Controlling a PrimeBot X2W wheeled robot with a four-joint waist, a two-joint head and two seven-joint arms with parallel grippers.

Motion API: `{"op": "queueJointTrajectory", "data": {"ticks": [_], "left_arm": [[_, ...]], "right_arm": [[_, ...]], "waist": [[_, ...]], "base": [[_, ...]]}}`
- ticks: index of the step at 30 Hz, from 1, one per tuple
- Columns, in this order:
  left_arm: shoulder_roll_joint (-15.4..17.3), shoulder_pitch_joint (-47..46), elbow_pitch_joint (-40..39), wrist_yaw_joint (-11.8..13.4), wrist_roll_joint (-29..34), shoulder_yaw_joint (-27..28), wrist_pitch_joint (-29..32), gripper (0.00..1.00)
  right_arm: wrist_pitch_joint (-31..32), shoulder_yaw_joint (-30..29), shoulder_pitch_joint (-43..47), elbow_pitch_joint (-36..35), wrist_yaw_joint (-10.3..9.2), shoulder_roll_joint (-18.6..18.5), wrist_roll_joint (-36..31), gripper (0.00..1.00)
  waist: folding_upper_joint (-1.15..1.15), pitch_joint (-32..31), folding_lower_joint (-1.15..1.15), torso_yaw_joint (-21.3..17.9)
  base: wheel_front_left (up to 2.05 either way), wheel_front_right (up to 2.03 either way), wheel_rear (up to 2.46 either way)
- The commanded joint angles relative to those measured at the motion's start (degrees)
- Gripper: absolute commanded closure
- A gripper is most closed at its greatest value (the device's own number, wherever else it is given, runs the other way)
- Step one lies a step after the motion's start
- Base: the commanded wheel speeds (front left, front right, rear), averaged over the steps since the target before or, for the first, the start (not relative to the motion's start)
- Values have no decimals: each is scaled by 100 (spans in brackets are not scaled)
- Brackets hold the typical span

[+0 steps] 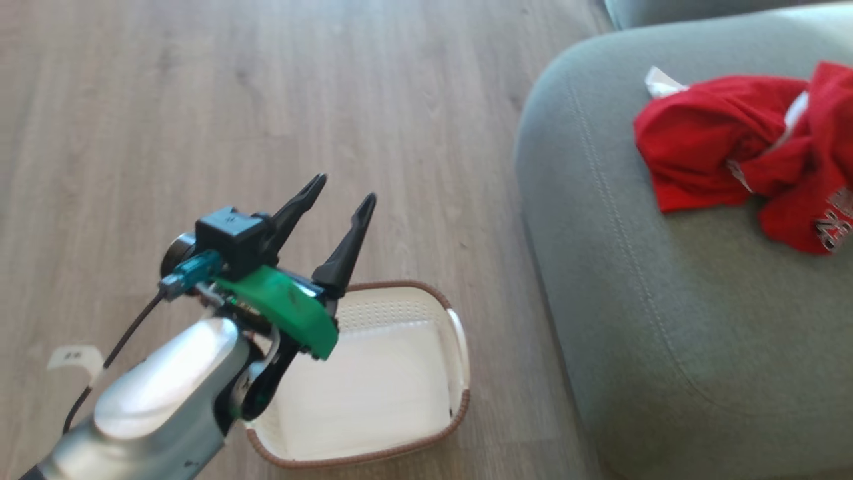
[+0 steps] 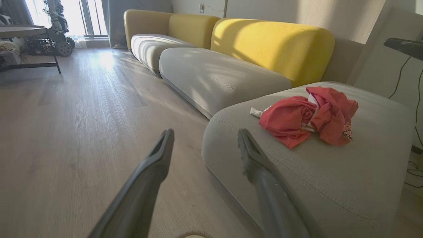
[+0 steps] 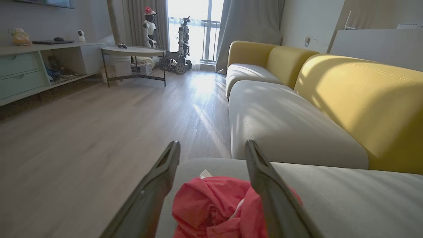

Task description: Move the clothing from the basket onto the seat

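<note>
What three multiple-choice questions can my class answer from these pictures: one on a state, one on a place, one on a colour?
1. The basket is: A full, B empty, C overturned.
2. The red clothes lie: A in the basket, B on a chair, C on the grey-green seat.
3. The sofa backs are: A yellow, B blue, C black.

Answers:
1 B: the part of its white bottom that shows in the head view is bare.
2 C: they sit crumpled on the cushion, apart from the basket.
3 A: the left wrist view shows them yellow.
</note>
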Motion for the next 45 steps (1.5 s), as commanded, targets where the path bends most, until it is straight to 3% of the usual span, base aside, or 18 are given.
{"op": "queueJointTrajectory", "data": {"ticks": [1, 14, 19, 23, 30, 35, 45], "left_arm": [[243, -120, -166, 68, -19, 357, -79, 0], [378, 687, -351, 504, 80, 1266, -169, 0], [208, 1267, -578, 647, 454, 1951, -170, 0], [23, 1731, -651, 622, 747, 2423, -171, 0], [-369, 2389, -688, 327, 1210, 3220, -171, 0], [-723, 2774, -675, -22, 1577, 3697, -172, 0], [-1270, 3156, -304, -697, 2297, 4369, -172, 0]], "right_arm": [[-59, -204, 245, -329, -2, -2, -161, 0], [-151, -1503, 1967, -1955, -2, 1877, -1730, 0], [-487, -1676, 2388, -2110, -2, 2573, -2064, 0], [-737, -1657, 2605, -2030, -2, 3032, -2253, 0], [-1069, -1470, 2812, -1752, -2, 3430, -2357, 0], [-1226, -1259, 2909, -1662, -2, 3607, -2338, 0], [-1289, -926, 2962, -1728, -2, 3706, -2378, 0]], "waist": [[0, -141, 0, 202], [0, -324, 0, 737], [0, -368, 0, 795], [0, -390, 0, 792], [0, -419, 0, 749], [0, -457, 0, 749], [0, -436, 0, 694]], "base": [[0, 0, 0], [0, 0, 0], [0, 0, 0], [0, 0, 0], [0, 0, 0], [0, 0, 0], [0, 0, 0]]}}
